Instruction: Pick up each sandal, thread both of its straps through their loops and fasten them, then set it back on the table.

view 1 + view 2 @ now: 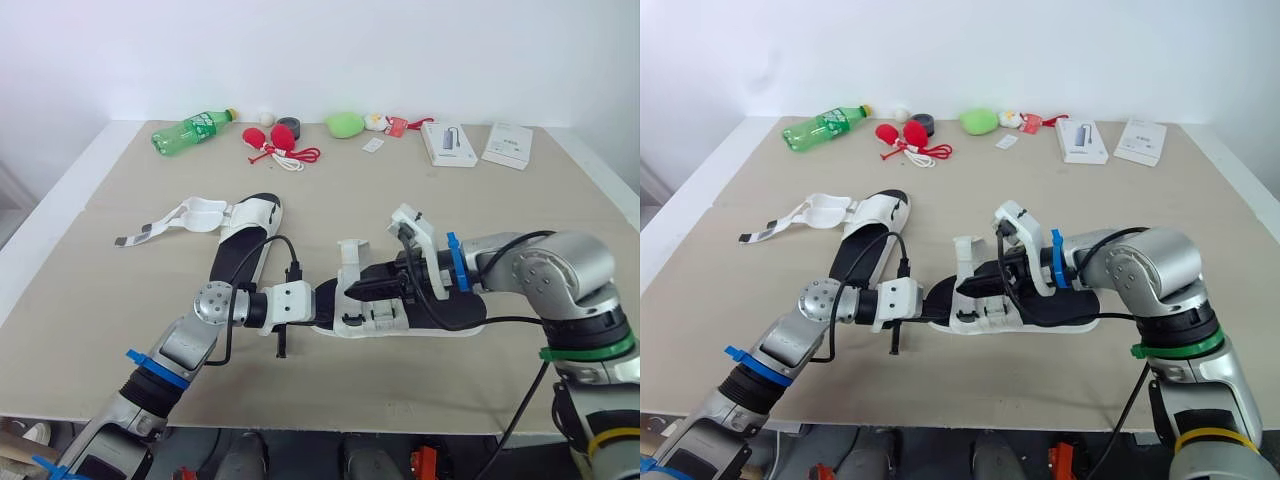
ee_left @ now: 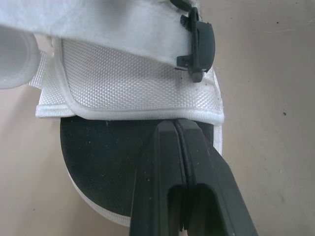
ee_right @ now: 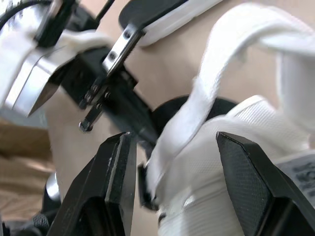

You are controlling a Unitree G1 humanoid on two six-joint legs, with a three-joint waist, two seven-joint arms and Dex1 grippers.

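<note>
The near sandal (image 1: pixel 452 312) lies crosswise on the table (image 1: pixel 100 290), toe at the clenched left gripper (image 2: pixel 175 129), while the spread-fingered right gripper (image 3: pixel 172 142) straddles its white strap (image 3: pixel 203 93) from the heel side.

No legible txt: bottle label (image 1: pixel 203 124), boxes (image 1: pixel 448 143), sandal tag (image 3: pixel 301 169) all too blurry.

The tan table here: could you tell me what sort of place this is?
Likely a robotics test lab: a tan table against a bare white wall, with unrelated props, a green plastic bottle and a white carton, along its far edge.
</note>
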